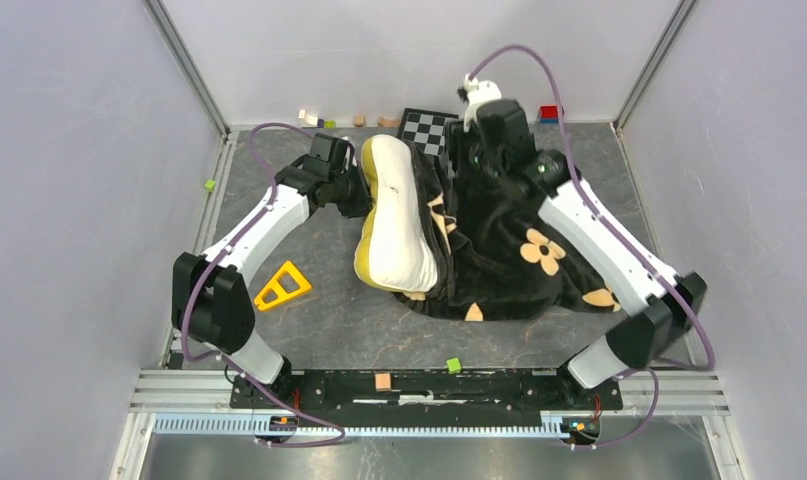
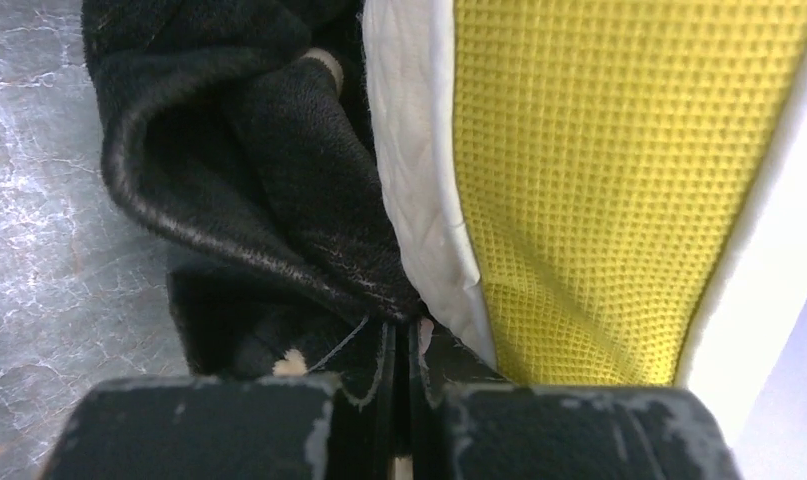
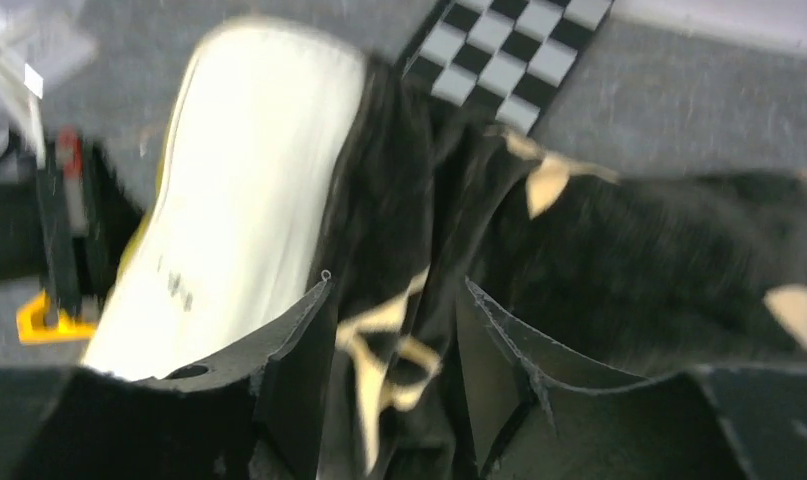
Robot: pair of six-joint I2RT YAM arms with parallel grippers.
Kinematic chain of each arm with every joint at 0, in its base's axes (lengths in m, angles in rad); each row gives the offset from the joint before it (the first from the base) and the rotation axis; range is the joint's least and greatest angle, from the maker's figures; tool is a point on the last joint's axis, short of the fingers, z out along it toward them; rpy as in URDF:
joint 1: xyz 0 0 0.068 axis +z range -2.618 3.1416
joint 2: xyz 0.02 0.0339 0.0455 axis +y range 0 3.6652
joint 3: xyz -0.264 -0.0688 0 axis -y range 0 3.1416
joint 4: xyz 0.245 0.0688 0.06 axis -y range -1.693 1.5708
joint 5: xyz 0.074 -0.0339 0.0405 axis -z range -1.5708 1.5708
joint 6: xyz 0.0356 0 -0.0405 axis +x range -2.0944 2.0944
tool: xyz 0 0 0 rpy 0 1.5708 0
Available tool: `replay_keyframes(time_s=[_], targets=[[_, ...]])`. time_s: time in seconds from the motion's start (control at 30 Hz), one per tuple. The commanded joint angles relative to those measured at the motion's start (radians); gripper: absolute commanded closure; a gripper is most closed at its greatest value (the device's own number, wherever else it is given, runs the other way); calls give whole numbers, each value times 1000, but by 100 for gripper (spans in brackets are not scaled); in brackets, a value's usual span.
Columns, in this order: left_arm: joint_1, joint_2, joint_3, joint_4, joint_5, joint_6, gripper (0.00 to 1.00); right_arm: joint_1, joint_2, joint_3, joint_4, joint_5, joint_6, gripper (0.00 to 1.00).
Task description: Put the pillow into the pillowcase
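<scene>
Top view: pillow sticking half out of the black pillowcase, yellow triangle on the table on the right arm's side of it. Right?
Not quite. In the top external view the yellow triangle lies on the left arm's side of the pillow, not the right. The pillow does stick partly out of the pillowcase.

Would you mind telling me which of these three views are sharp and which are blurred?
Top external: sharp and evenly lit, with the pillow and pillowcase both crisp. Left wrist: very close up, but the weave of the pillow's yellow band is in good focus. Right wrist: motion-blurred throughout, with the checkered board and the pillowcase's prints smeared.
</scene>
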Motion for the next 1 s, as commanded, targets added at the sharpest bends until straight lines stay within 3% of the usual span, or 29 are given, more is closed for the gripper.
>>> replay_keyframes(time_s=[0.0,0.17,0.3,0.8,0.97], targets=[[-20,-85,-12,156,52,-27,98,143,-250,-224,20,139,-10,52],[-21,-86,-18,167,63,-38,98,280,-395,-547,95,196,87,64],[-21,-95,-15,168,64,-41,98,308,-443,-735,186,180,162,65],[-21,-95,-3,148,64,-28,98,298,-301,-770,275,182,170,58],[-20,-94,13,128,51,-14,98,257,-326,-821,286,203,160,51]])
